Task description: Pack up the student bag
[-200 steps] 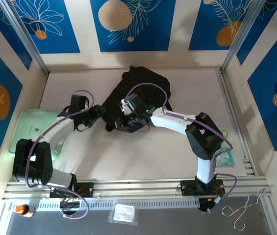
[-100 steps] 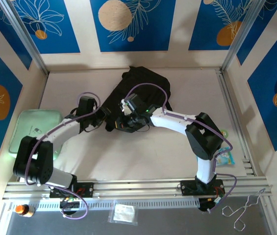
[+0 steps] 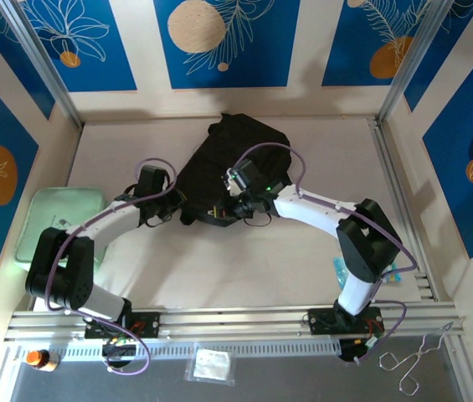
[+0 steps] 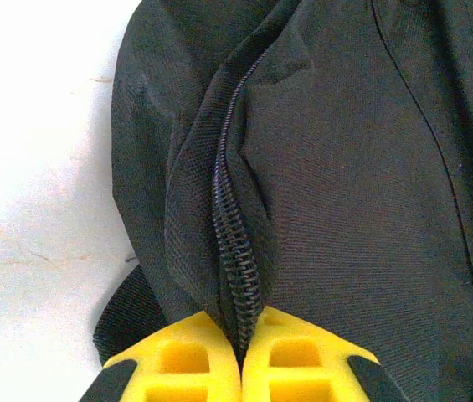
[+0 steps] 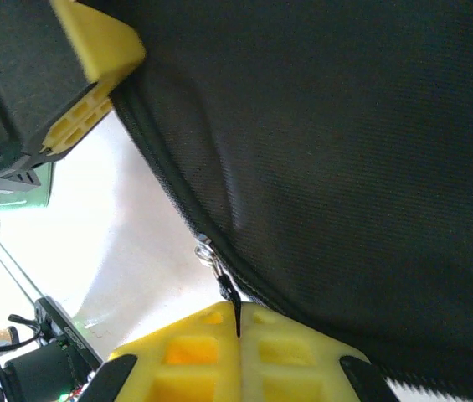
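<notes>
The student bag (image 3: 244,146) lies flat on the table (image 3: 219,268), toward the middle of the far edge, its near end turned toward the arms. It is soft black woven cloth that sags and creases, with no stiff shell. It looks light, but it will probably bunch and slide across the table if it is pulled from one side only. The firmest places to hold are likely the seams, the straps and the zip (image 4: 234,251), whose toothed line runs along a raised fold at the bag's near left edge.

The left gripper (image 4: 240,368) is clenched on that fold, its yellow fingers pressed together with the zip line running in between them. This looks like an anchor hold against the other arm's pull. The right gripper (image 5: 238,335) is clamped on the thin black zip pull (image 5: 226,291) just below the metal slider, at the bag's near edge. A pale green tray (image 3: 52,222) sits at the table's left edge, apart from the bag.
</notes>
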Robot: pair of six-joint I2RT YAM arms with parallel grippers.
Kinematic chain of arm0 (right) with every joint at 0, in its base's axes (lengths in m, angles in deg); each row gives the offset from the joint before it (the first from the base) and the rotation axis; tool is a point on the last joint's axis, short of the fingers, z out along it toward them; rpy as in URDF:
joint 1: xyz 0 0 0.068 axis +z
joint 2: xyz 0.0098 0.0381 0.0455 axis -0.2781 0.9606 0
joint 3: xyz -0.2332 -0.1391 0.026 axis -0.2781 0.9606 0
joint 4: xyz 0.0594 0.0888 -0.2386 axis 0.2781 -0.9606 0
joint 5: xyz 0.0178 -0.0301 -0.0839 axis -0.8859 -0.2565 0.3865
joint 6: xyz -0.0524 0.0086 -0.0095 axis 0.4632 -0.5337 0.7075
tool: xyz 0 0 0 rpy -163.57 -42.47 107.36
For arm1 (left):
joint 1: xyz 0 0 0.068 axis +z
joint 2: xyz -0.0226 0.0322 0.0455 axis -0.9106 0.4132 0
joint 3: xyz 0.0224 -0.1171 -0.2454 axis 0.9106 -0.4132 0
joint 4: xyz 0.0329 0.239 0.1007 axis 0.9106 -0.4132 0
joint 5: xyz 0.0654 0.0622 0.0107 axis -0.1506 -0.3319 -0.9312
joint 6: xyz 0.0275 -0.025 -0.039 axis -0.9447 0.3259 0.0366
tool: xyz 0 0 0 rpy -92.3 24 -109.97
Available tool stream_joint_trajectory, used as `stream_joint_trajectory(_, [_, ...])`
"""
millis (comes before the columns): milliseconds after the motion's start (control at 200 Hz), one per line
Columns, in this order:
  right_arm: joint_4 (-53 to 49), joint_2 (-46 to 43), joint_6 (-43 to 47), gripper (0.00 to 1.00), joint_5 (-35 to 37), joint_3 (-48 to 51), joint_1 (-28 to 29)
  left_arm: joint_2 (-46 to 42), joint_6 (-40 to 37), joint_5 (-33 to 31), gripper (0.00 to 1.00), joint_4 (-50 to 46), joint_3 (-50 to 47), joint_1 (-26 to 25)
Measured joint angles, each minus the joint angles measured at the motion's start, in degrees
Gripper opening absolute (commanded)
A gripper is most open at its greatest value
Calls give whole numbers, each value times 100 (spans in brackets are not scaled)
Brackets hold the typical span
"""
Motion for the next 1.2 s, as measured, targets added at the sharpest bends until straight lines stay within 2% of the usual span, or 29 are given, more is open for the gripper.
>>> stream_joint_trajectory(280, [-166,-599,-103,0,181,437,-238,39,-146,-42,0,-70,0,-13])
stream_joint_trajectory(535, [-323,-717,-162,0,459,564,-280,98,-190,-42,0,-79,2,-13])
stream_joint_trajectory(735, [-658,-756,-343,0,614,682,-896,103,-431,-46,0,-142,11,-11])
stream_joint_trajectory(945, [-1252,-546,-291,0,636,166,-1311,195,-1029,33,0,-398,157,-11])
stream_joint_trajectory(1200, [-1746,22,-192,0,662,-455,-1847,199,-1543,487,0,-573,162,-17])
